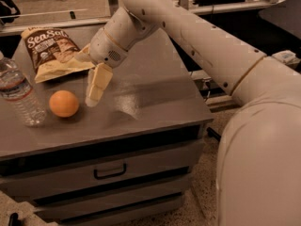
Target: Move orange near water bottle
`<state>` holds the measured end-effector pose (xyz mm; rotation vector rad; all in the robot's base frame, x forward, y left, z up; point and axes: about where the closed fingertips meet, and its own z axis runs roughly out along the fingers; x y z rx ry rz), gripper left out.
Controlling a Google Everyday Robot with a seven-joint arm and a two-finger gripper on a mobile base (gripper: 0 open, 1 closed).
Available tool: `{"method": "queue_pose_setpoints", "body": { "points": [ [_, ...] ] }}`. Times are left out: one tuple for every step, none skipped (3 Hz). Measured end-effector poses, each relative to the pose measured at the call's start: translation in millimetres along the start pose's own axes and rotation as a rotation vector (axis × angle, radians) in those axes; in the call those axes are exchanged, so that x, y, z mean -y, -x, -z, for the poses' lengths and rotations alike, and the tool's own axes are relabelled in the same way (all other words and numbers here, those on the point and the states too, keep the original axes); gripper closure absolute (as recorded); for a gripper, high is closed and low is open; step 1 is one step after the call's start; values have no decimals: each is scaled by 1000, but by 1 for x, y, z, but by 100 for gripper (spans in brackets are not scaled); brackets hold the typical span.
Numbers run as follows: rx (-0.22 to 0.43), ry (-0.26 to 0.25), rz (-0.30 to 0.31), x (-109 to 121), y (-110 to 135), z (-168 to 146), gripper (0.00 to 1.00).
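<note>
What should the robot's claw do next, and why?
Probably lift the claw up and away: the small round orange fruit already sits beside the clear ribbed plastic water bottle, and the claw hangs next to the fruit, not touching.
</note>
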<state>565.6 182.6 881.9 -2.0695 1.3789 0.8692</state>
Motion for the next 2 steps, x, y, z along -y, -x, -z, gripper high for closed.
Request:
{"method": "queue_pose_setpoints", "body": {
  "points": [
    [7, -48, -58, 0, -50, 48, 0],
    [7, -48, -58, 0, -49, 48, 0]
  ]
}}
